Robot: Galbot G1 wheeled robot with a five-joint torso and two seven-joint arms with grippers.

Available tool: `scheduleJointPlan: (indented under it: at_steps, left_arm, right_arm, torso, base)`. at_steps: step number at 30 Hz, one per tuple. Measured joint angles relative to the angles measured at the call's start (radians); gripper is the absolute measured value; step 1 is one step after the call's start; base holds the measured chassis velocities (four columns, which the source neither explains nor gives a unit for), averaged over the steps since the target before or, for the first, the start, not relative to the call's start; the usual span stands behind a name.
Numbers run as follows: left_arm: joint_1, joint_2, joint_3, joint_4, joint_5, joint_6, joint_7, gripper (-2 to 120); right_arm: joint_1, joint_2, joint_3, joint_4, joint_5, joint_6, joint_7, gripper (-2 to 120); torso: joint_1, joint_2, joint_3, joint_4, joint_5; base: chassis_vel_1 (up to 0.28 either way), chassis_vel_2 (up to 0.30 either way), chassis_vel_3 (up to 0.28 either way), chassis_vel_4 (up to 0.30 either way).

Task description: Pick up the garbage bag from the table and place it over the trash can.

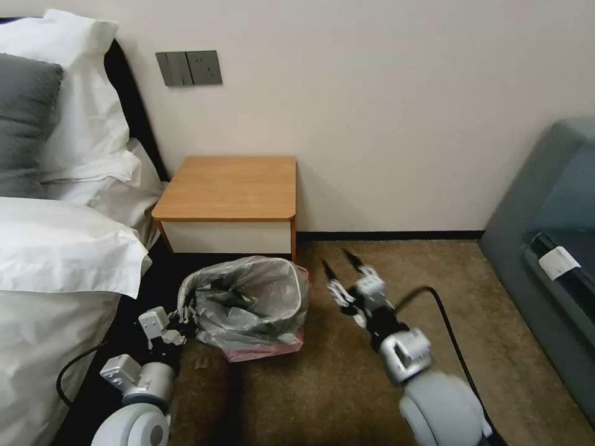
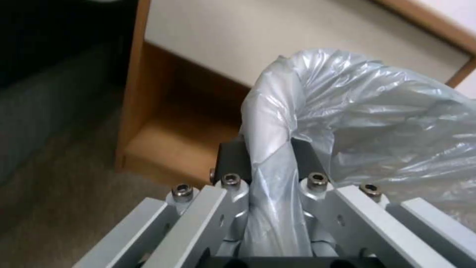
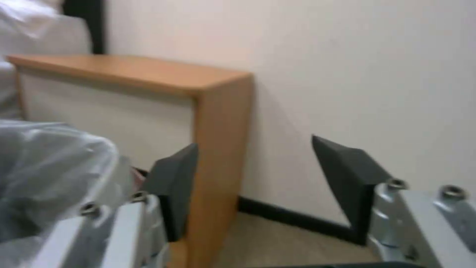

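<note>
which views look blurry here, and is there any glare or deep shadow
Head view: the right tool and its arm are smeared, while the table stays crisp; deep shadow lies between the bed and the garbage bag. Left wrist view: soft sheen on the bag, no harsh glare. Right wrist view: soft all over.

The garbage bag lies draped over the trash can on the carpet, just before the tabletop; the left end effector touches its left edge; the right end effector hovers beside it, fingers apart.
</note>
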Motion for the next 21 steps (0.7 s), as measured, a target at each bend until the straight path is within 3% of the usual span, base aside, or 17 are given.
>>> scheduleJointPlan:
  at_steps: [1,5,7,10,21]
  left_arm:
    - [0.0,-0.001,0.015,0.004,0.003,0.02,-0.013,7]
    - [0.002,-0.002,0.047,0.011,0.012,0.042,-0.033,7]
    - [0.005,-0.005,0.088,0.02,0.033,0.047,-0.047,7]
    - [0.015,-0.006,0.131,0.025,0.061,0.059,-0.052,7]
    - [0.037,-0.004,0.2,0.049,0.119,0.044,-0.057,7]
  right_arm:
    - [-0.057,0.018,0.031,-0.003,-0.001,0.041,0.013,72]
    - [-0.114,0.039,0.06,-0.004,-0.001,0.087,0.031,82]
    - [-0.141,0.054,0.077,-0.004,0.0,0.107,0.035,93]
    - [-0.151,0.063,0.087,0.002,0.001,0.122,0.041,99]
    - [-0.148,0.073,0.113,0.003,0.002,0.13,0.053,100]
  torso:
    - [0.0,0.0,0.0,-0.0001,0.0]
    - [0.0,0.0,0.0,0.0,0.0]
    - [0.0,0.0,0.0,-0.0001,0.0]
    - [0.0,0.0,0.0,0.0,0.0]
    - [0.0,0.0,0.0,0.0001,0.0001]
  base:
    - [0.0,0.0,0.0,0.0]
    - [0.0,0.0,0.0,0.0]
    - [0.0,0.0,0.0,0.0]
    - [0.0,0.0,0.0,0.0]
    - [0.0,0.0,0.0,0.0]
